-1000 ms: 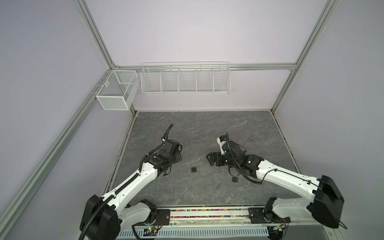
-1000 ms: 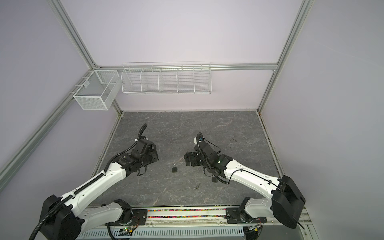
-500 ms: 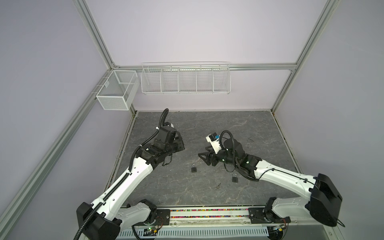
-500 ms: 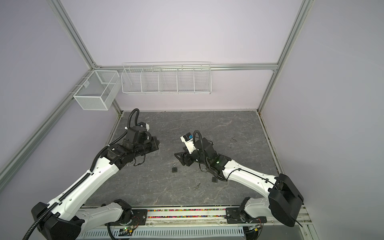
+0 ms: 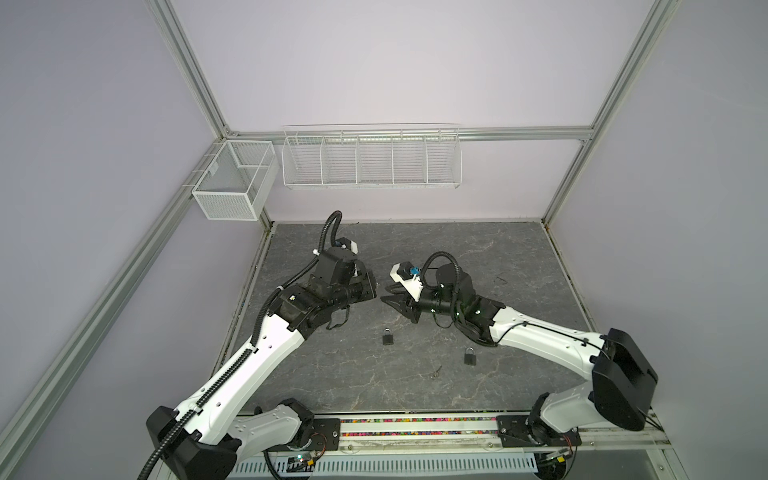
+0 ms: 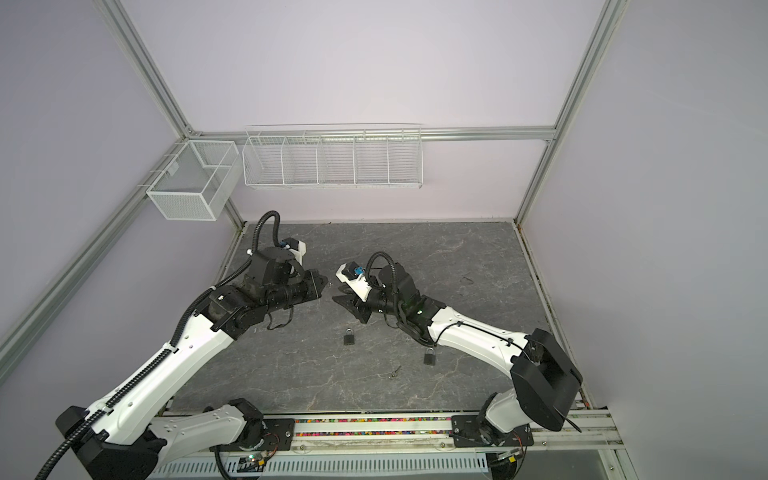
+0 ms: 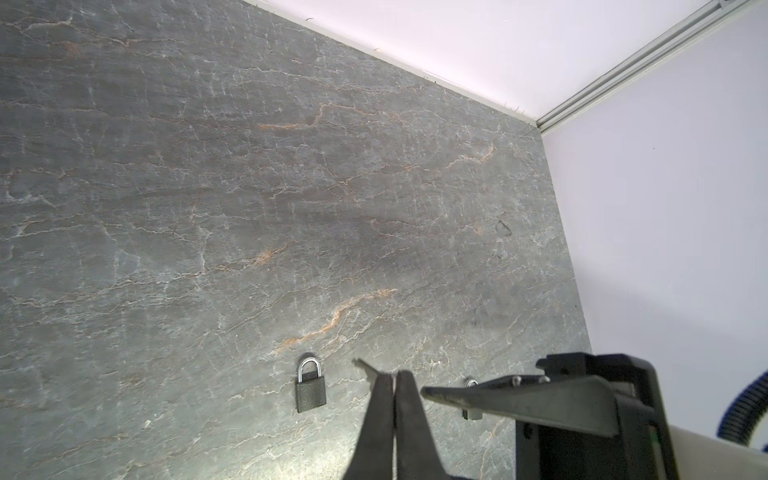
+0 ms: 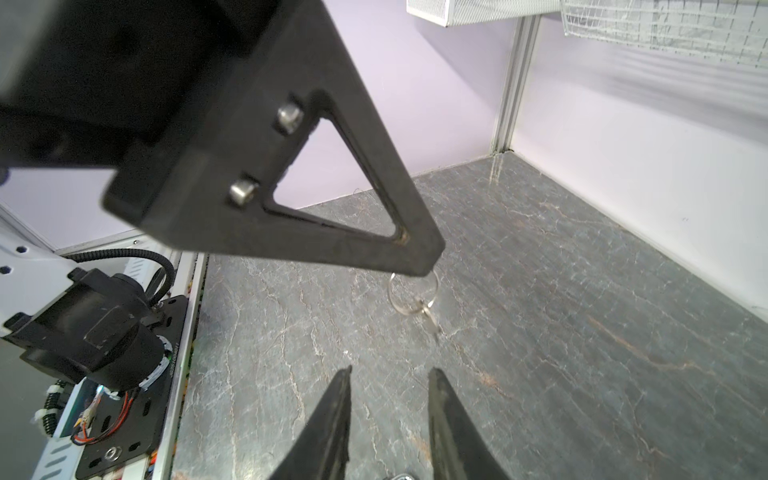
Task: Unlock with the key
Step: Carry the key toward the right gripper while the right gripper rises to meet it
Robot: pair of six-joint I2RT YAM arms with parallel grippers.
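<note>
My left gripper [image 5: 374,286] hovers above the table, shut on the key [image 7: 363,365], whose tip sticks out past the fingertips. A key ring [image 8: 411,297] with a small key dangles under those fingers in the right wrist view. My right gripper [image 5: 384,293] faces it almost tip to tip, open, with nothing between its fingers [image 8: 345,386]. Two dark padlocks with silver shackles lie flat on the table: one [image 5: 387,336] just in front of the grippers, the other [image 5: 470,356] under the right forearm. Both also show in the left wrist view, the nearer padlock [image 7: 310,388] in full.
A small loose key [image 5: 436,371] lies on the stone table near the front. A tiny dark scrap [image 5: 500,279] lies at the right. A wire rack [image 5: 371,160] and a mesh basket [image 5: 232,183] hang on the walls, well above the table.
Both arms have risen from the table and swung toward each other until the grippers nearly meet. The right gripper's jaws have narrowed. The padlocks have not moved.
</note>
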